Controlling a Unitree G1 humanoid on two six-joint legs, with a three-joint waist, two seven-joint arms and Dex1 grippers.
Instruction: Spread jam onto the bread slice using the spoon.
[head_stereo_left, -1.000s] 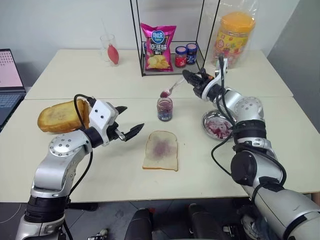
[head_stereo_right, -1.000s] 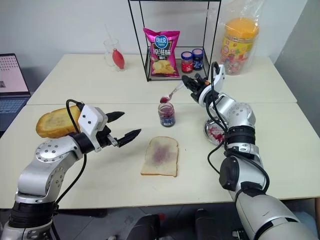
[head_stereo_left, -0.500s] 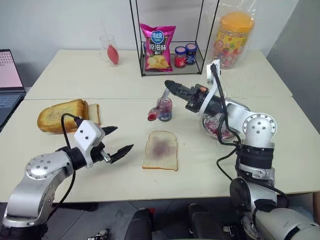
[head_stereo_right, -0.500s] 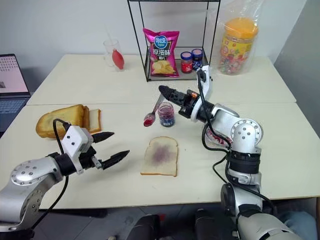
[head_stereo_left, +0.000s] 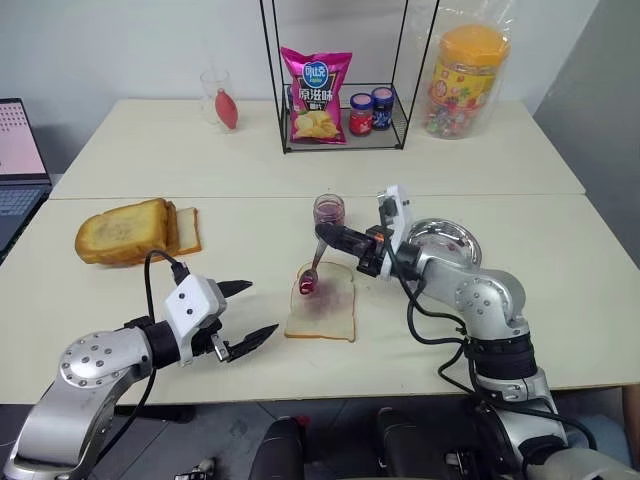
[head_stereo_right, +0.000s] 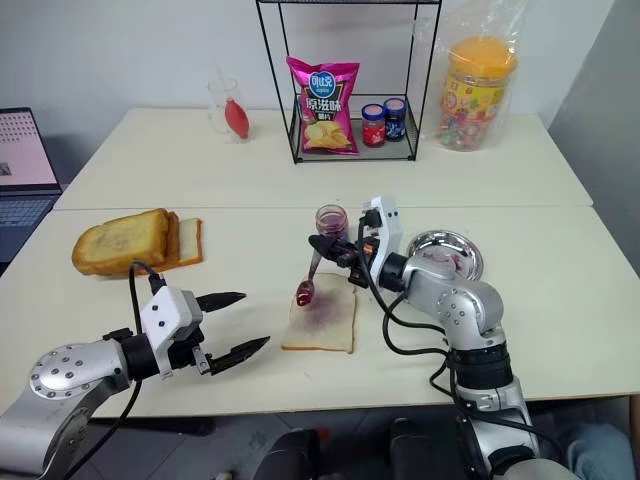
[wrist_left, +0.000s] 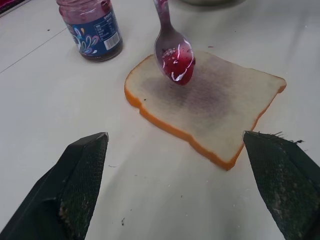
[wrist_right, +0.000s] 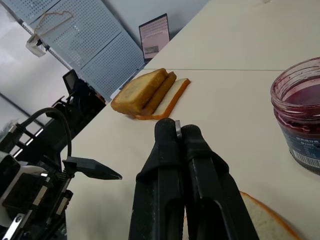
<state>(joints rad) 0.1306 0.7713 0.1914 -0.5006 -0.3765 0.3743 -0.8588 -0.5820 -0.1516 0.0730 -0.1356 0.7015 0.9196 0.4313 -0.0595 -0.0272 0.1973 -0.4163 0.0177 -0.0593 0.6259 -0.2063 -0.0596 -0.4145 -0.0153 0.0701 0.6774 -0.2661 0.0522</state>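
The bread slice (head_stereo_left: 325, 310) lies flat on the table, a faint purple smear at its centre. My right gripper (head_stereo_left: 325, 233) is shut on the handle of the spoon (head_stereo_left: 308, 283). The spoon slants down, its bowl loaded with red jam (wrist_left: 178, 64) over the slice's far left corner; I cannot tell whether it touches. The open jam jar (head_stereo_left: 328, 210) stands just behind the slice. My left gripper (head_stereo_left: 257, 309) is open with nothing in it, just left of the slice and low over the table.
A pile of toasted slices (head_stereo_left: 135, 230) lies at the left and a metal dish (head_stereo_left: 445, 240) at the right. Behind stand a wire rack (head_stereo_left: 335, 130) with a chips bag and two lidded jars, a glass (head_stereo_left: 218, 98), a bagged candy tub (head_stereo_left: 465, 75) and a laptop (head_stereo_left: 15, 160).
My right gripper brought the spoon down from above the jar to over the bread. My left gripper drew back toward me and sank, still open.
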